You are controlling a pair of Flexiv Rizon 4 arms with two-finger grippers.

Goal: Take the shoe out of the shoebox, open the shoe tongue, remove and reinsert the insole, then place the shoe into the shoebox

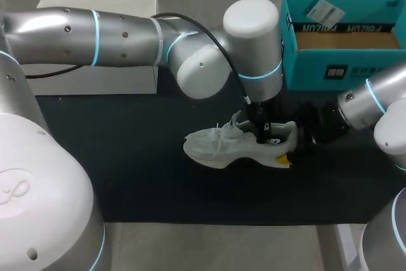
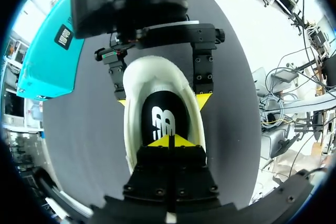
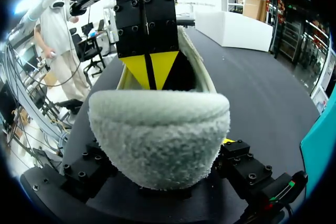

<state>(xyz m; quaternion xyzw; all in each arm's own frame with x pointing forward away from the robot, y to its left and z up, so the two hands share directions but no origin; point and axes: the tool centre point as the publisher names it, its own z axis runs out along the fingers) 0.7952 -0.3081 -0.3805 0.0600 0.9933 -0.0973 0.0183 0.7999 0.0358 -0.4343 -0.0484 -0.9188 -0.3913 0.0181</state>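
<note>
1. Head view: white sneaker (image 1: 235,146) is lying on the mat (image 1: 127,176), outside the shoebox (image 1: 342,61).
2. Left wrist view: our left gripper (image 2: 169,140), tips clenched together, is touching the insole (image 2: 164,111).
3. Right wrist view: our right gripper (image 3: 160,153) is clamping the heel (image 3: 157,124); we judge the insole step underway, next needing steady bracing.

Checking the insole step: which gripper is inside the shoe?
The left gripper: its tips are together down inside the shoe, whereas the right gripper clamps the heel from outside.
</note>
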